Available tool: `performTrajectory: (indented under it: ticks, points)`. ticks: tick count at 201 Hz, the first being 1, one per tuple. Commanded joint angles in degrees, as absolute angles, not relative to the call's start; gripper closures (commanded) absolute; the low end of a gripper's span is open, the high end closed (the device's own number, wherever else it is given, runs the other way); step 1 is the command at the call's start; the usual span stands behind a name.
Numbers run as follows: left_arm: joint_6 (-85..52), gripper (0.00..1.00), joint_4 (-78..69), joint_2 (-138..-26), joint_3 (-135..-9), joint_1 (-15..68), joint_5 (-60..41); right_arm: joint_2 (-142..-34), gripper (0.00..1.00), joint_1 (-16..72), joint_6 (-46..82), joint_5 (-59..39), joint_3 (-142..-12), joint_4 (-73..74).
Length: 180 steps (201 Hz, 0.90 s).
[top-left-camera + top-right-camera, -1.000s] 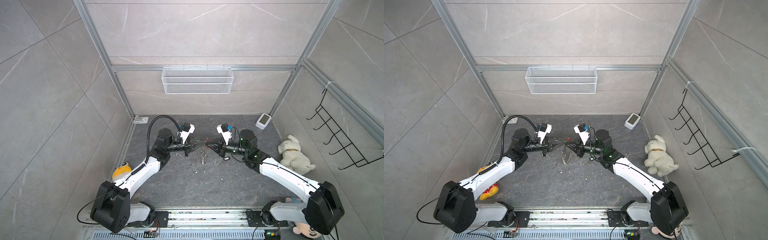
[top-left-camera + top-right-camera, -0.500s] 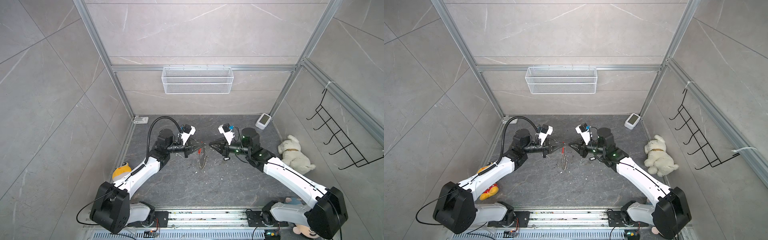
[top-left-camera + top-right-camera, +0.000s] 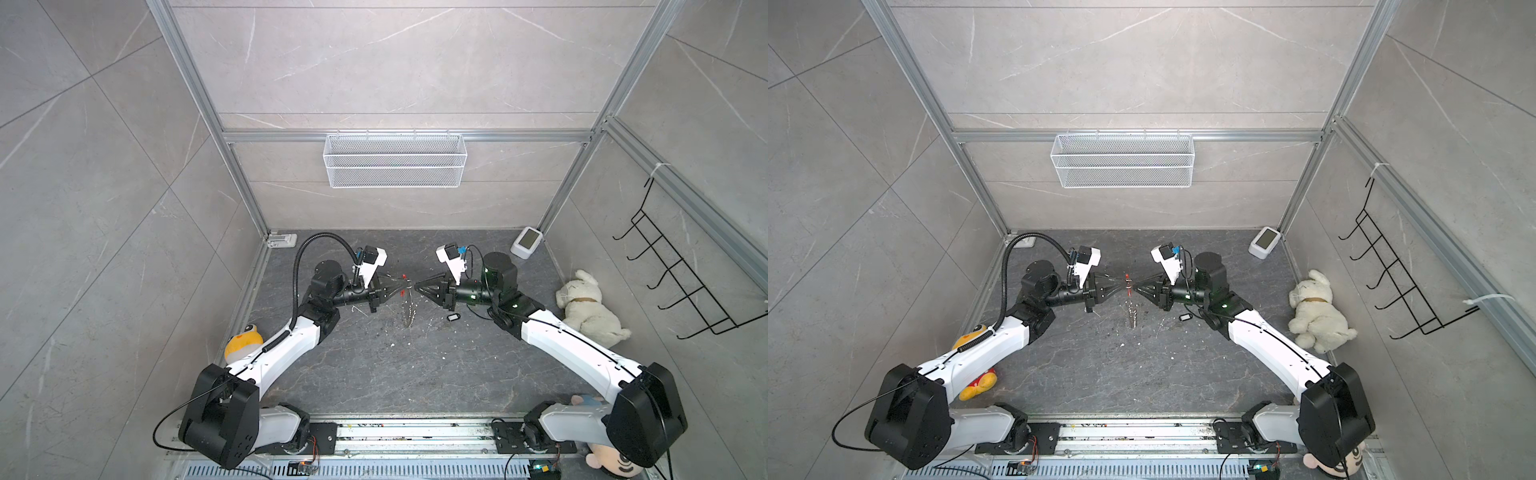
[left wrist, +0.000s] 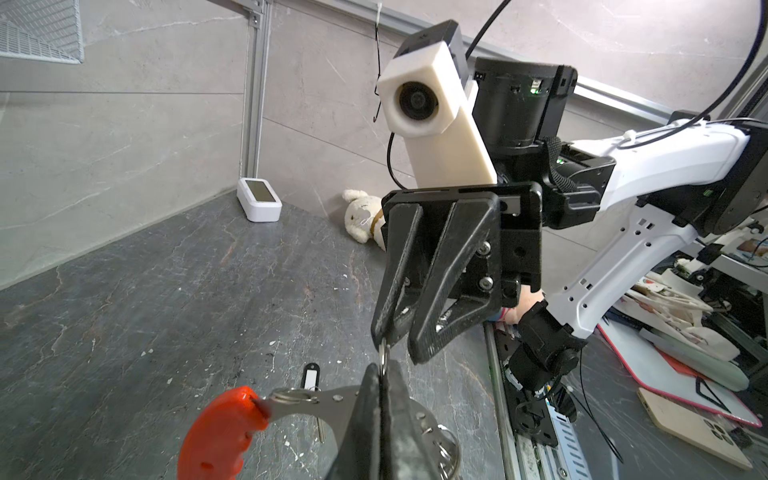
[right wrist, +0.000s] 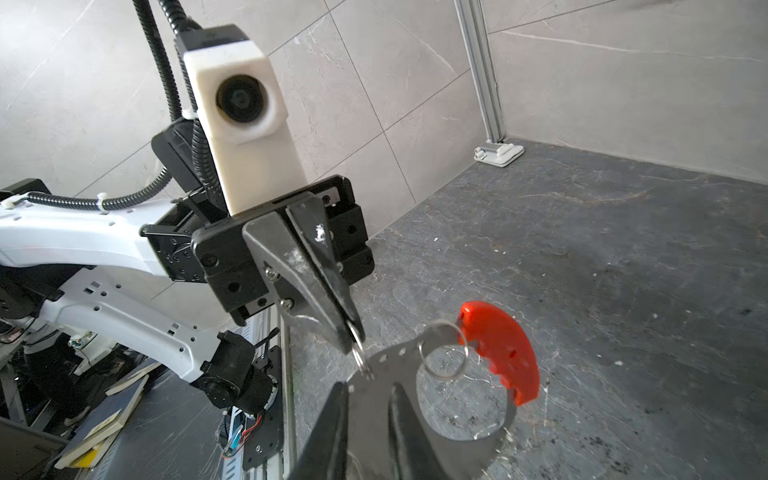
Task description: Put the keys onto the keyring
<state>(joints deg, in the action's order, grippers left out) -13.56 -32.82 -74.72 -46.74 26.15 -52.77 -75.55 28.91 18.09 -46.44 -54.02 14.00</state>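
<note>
Left hand (image 5: 352, 332) clenched on the keyring (image 5: 500, 353) — flat steel band, ridged red plastic grip; right hand (image 4: 401, 347) slightly parted (tips at the band); black, white-faced keys (image 4: 311, 376) lie on the marbled table (image 4: 166, 291).

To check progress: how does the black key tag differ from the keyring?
The key tag lies loose on the table; the keyring is raised, clamped by the left pincer. The key tag is black with a white face; the keyring has a red bar and silver metal. The key tag is far smaller than the keyring.
</note>
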Motion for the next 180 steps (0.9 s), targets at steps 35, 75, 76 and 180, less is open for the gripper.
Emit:
performTrajectory:
  ticks: [35,75,76,180]
  points:
    - [-18.62,1.0,-44.19,-74.68,-46.67,26.44,-53.31,-77.74,0.79,29.27,21.92,-48.6,-55.19,20.66]
    - [-20.89,1.0,-47.49,-75.57,-46.06,26.43,-53.26,-78.66,0.79,29.44,22.84,-48.25,-55.72,23.04]
    - [-20.95,1.0,-47.52,-75.58,-46.01,26.44,-53.31,-78.62,0.79,29.44,22.89,-48.21,-55.72,23.08]
    - [-23.02,1.0,-50.45,-76.82,-45.43,26.46,-53.27,-79.24,1.0,30.11,23.81,-47.97,-56.43,24.44]
